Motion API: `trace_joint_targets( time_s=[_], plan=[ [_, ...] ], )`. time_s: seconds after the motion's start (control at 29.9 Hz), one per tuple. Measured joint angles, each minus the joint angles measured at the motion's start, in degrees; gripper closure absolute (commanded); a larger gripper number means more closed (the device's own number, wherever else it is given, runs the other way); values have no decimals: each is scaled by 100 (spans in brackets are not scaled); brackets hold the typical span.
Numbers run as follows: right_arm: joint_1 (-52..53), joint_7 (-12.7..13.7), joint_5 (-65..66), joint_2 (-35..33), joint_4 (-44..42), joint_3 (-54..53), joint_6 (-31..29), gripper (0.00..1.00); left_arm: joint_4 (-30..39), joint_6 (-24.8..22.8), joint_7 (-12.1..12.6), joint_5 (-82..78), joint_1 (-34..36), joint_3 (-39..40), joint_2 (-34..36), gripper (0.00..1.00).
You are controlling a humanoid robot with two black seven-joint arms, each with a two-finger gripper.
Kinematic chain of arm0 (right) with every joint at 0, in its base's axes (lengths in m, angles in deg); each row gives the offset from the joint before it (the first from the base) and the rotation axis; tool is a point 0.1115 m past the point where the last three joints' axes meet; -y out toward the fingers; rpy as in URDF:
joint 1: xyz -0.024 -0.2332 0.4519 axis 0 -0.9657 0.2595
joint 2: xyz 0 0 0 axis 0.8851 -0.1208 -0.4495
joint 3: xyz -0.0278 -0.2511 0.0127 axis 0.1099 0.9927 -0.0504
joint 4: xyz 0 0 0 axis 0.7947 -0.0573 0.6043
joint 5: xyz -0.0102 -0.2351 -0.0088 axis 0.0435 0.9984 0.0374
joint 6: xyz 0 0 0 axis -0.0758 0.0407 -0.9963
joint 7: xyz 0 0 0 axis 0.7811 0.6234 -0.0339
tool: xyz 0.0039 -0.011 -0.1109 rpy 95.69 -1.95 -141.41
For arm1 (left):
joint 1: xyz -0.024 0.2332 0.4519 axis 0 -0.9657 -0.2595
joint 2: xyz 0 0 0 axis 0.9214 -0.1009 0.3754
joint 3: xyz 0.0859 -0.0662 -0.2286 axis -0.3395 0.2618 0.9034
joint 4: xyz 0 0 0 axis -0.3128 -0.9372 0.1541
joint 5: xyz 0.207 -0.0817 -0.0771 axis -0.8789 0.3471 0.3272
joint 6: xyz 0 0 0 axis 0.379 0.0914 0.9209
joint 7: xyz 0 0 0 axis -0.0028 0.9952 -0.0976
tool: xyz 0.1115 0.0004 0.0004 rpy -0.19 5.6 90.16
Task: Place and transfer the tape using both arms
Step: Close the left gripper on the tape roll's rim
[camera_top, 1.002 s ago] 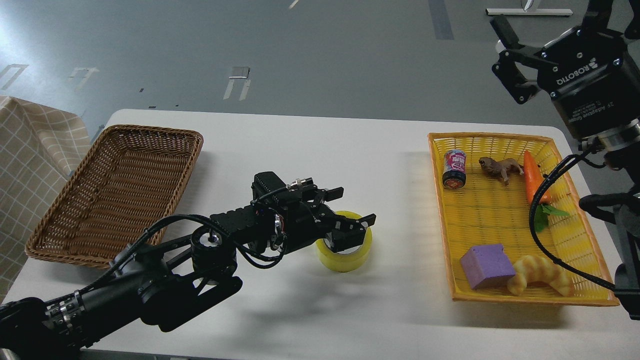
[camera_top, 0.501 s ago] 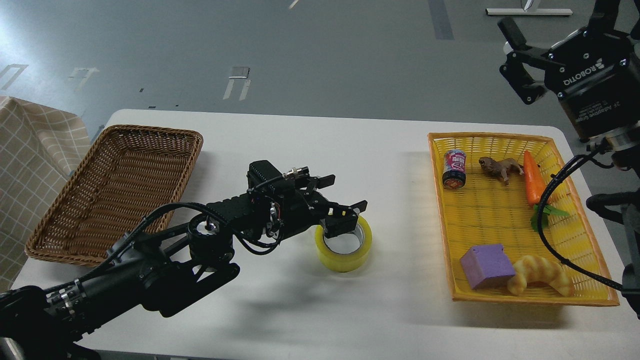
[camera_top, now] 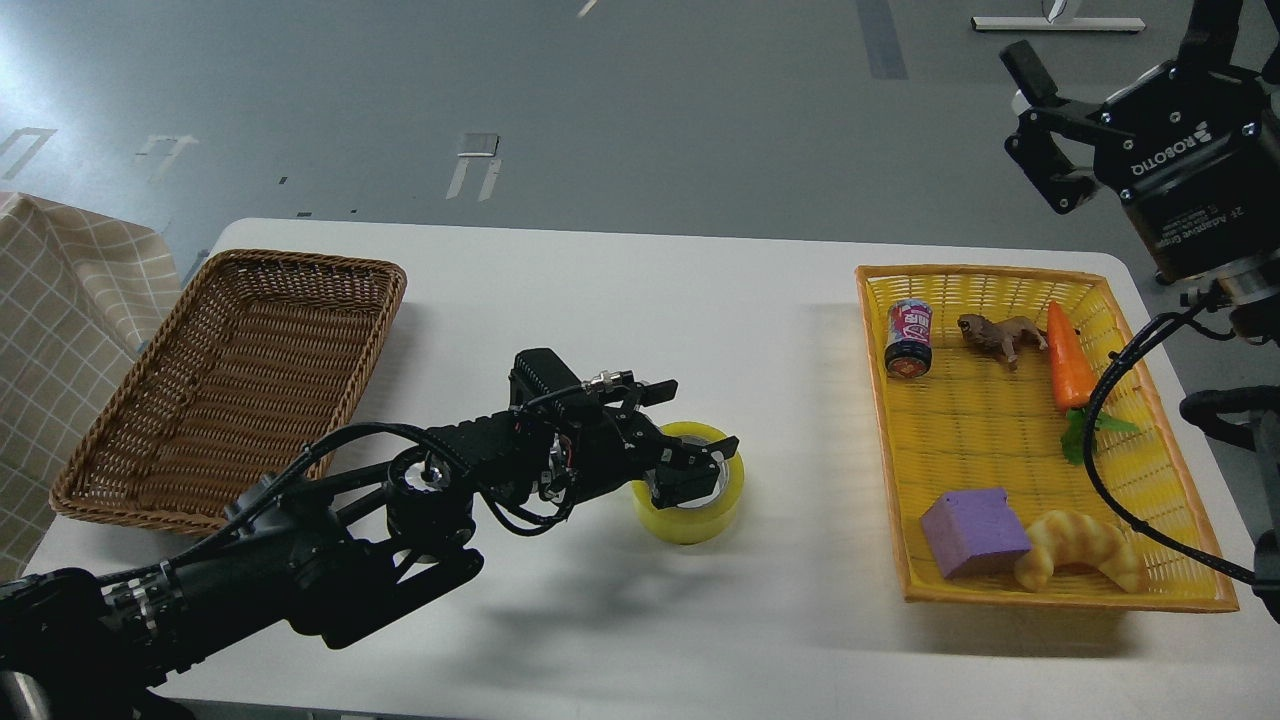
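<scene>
Beside tape [camera_top: 690, 490]: brown basket [camera_top: 235, 380] left, yellow basket [camera_top: 1040, 590] right (well apart).

Black cabled arms [camera_top: 300, 540]; ROBOTIQ lettering

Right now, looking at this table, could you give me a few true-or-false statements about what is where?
1. The tape sits on the white table between the two baskets. True.
2. The brown wicker basket holds a can and a carrot. False: nothing shows inside it; the can and the carrot lie in the yellow basket.
3. The left tool is open over the tape. True.
4. The right tool is holding the croissant. False: it hangs open high above the table, and the croissant lies in the yellow basket.
5. A purple block lies beside the croissant. True.
</scene>
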Motion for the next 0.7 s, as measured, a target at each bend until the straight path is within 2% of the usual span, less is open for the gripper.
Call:
trace_joint_targets(
  time_s=[0.3,0.5,0.7],
  plan=[
    [-1,0,0,-15,-1,-9,0,0,-151,14,-7,0,128,-14,43,2],
    [-2,0,0,-61,-1,-9,4,0,-157,16,-102,0,103,-32,46,2],
    [-49,0,0,-107,-1,-12,15,0,-283,82,-148,0,131,-320,144,2]
  ],
)
